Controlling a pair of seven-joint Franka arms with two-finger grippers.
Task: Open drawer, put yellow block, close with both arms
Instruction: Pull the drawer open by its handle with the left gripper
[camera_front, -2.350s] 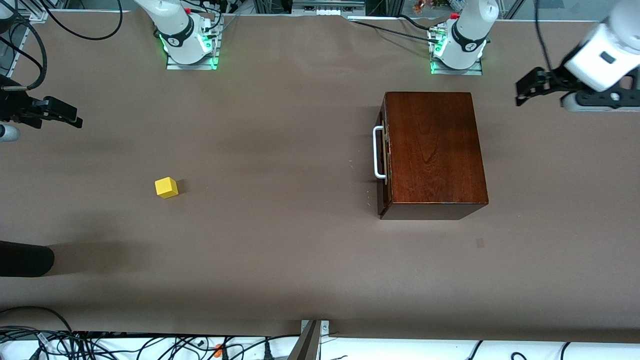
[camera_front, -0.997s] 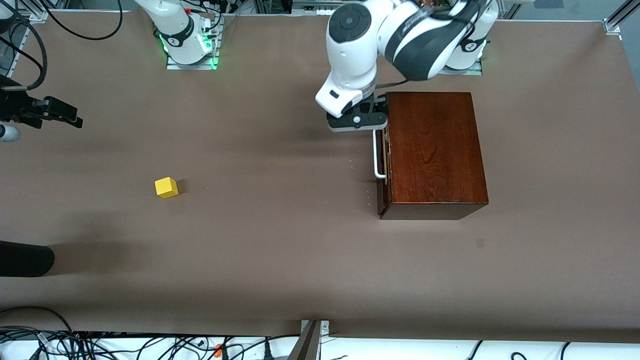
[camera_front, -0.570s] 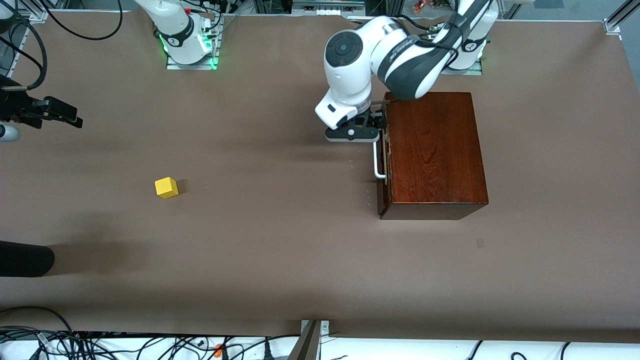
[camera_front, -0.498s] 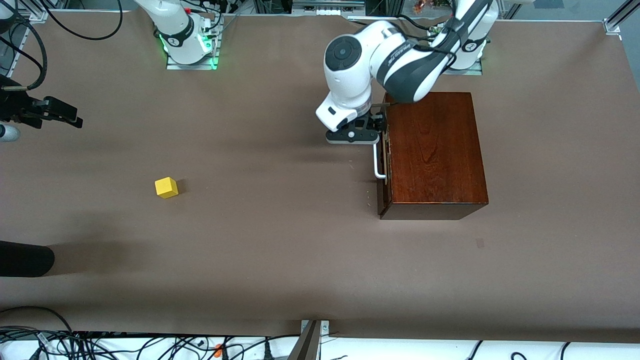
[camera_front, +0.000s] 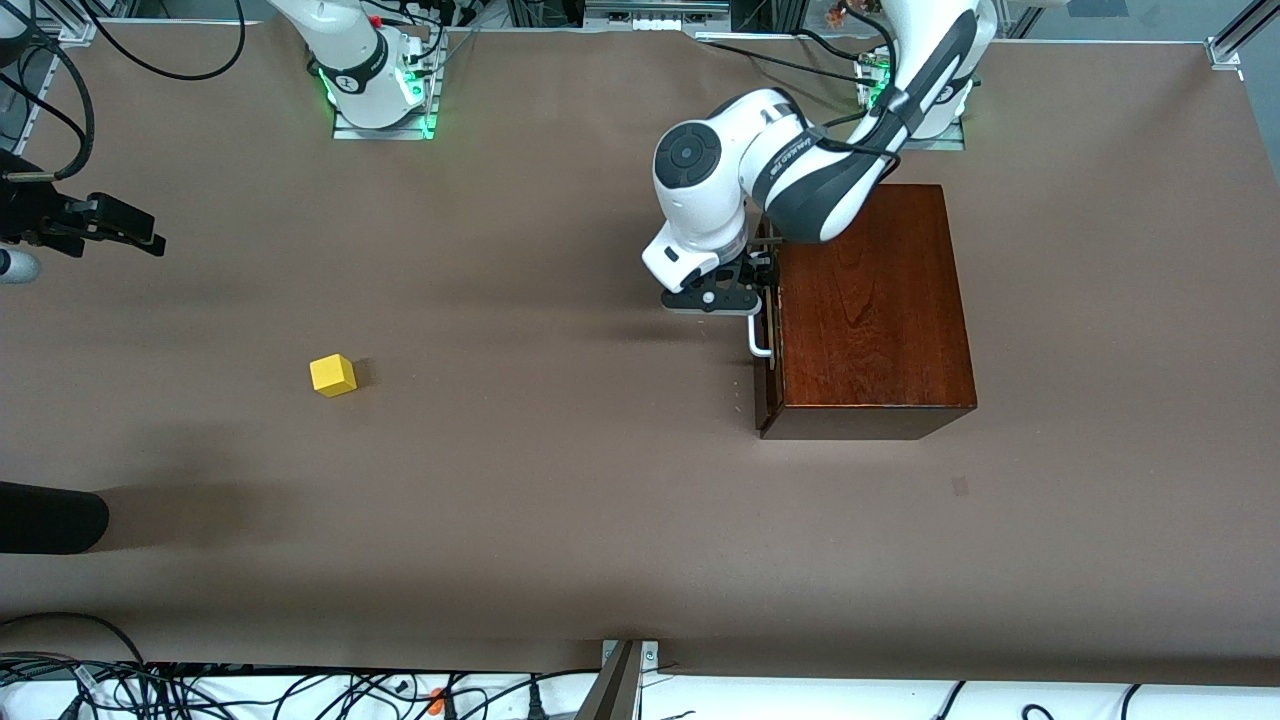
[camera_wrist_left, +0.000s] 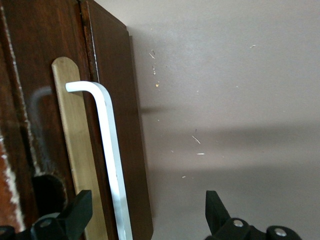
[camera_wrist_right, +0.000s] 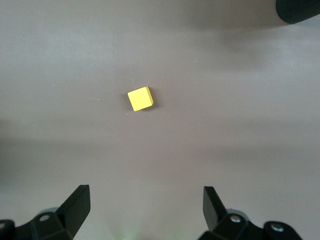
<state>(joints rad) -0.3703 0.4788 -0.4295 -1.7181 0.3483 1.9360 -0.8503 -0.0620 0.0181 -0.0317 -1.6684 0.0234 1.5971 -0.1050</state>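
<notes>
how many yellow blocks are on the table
1. The yellow block lies on the table toward the right arm's end, apart from the wooden box. Any inside the shut drawer would be hidden.

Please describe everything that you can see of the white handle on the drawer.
The white handle is a thin, smooth U-shaped bar, perhaps painted metal. It is fixed over a pale brass-coloured plate on the dark drawer front of the reddish-brown wooden box. The drawer is shut. The handle runs level along the front, which faces the right arm's end of the table. The left gripper is open, with one finger on each side of the bar, and no contact is visible.
</notes>
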